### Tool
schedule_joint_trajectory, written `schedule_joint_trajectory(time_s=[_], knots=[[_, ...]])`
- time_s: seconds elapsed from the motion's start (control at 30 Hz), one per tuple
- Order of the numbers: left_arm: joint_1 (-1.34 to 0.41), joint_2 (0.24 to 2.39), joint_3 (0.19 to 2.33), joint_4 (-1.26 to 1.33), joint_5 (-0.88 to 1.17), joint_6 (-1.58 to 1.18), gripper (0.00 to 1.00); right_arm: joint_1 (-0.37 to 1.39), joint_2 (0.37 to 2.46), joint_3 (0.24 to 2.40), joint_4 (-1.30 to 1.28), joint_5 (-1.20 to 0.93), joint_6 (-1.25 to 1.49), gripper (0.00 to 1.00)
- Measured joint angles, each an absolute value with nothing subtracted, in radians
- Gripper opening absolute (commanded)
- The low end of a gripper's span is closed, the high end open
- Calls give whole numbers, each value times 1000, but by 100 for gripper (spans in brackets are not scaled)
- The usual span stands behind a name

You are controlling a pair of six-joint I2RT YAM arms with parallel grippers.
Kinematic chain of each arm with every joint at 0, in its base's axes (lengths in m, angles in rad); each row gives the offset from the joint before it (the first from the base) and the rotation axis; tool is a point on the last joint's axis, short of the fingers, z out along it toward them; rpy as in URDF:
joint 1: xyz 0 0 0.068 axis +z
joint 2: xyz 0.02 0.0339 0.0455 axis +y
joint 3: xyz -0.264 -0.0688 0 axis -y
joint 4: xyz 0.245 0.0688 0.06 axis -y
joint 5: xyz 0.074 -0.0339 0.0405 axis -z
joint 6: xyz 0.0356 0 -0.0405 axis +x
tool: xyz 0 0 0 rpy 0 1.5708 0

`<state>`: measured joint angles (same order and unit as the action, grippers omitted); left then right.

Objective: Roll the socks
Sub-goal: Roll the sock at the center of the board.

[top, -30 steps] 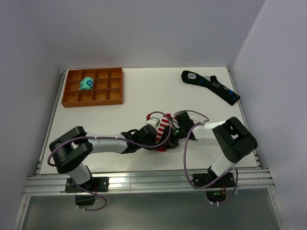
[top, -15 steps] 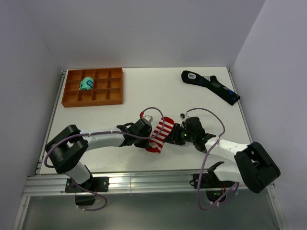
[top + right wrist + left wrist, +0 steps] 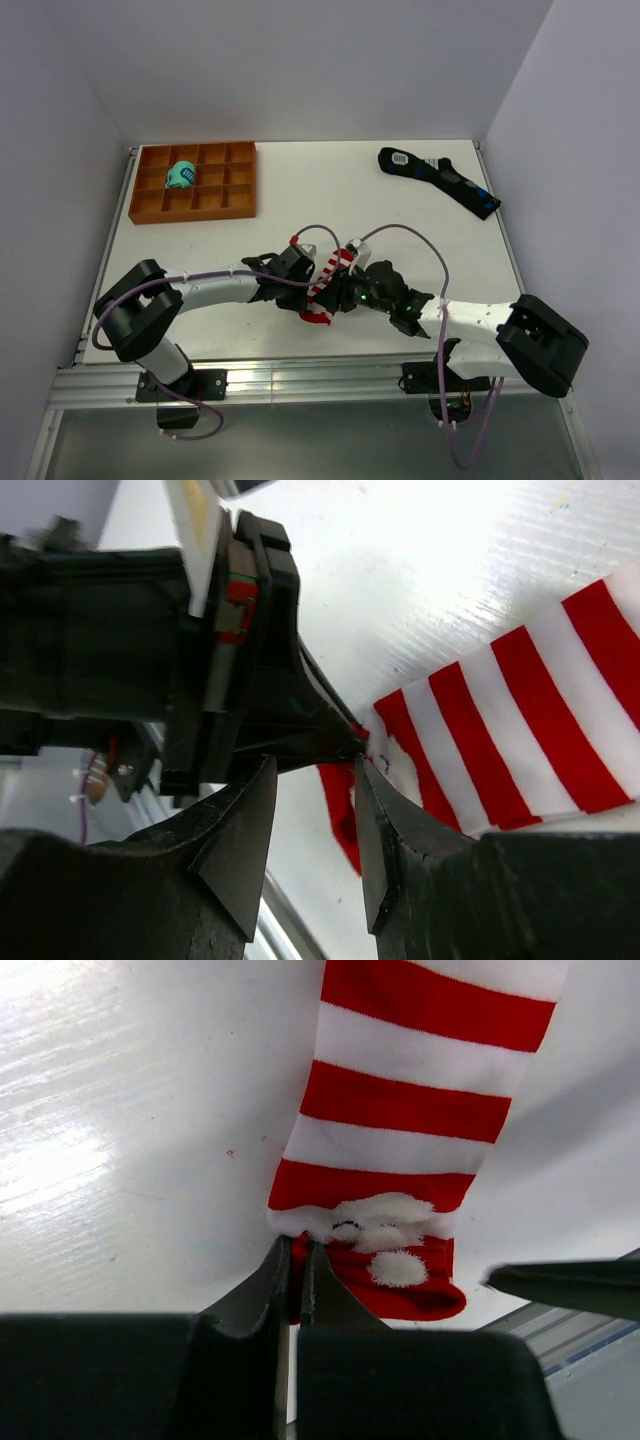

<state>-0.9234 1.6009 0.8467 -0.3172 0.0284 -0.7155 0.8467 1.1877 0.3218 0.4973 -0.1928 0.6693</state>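
My left gripper (image 3: 297, 1250) is pinching the red cuff of the soft red-and-white striped sock (image 3: 410, 1110), which lies near the front edge of the white table (image 3: 300, 200) between both arms. My right gripper (image 3: 315, 765) stands spread, its jaws held above the sock. I judge the roll barely begun; next I need a second grip to turn the cuff over. Further back are the orange compartment tray (image 3: 192, 216) with a teal sock bundle (image 3: 181, 175) inside, and a long black sock (image 3: 445, 180) whose white label (image 3: 399, 157) is too small to read.

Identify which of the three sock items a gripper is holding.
The red-and-white striped sock, pinched by the left gripper. The black sock lies alone, far right; the teal bundle sits in the orange tray.
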Motion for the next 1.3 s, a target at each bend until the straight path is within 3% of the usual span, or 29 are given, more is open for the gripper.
schedule_joint_trajectory(time_s=[0.3,1.3], knots=[[-917,1609,858,-345,56,-715,0,957,1344,326,583,-104,656,42],[-859,1670,909,-379,176,-715,0,1060,1326,273,617,9,626,43]])
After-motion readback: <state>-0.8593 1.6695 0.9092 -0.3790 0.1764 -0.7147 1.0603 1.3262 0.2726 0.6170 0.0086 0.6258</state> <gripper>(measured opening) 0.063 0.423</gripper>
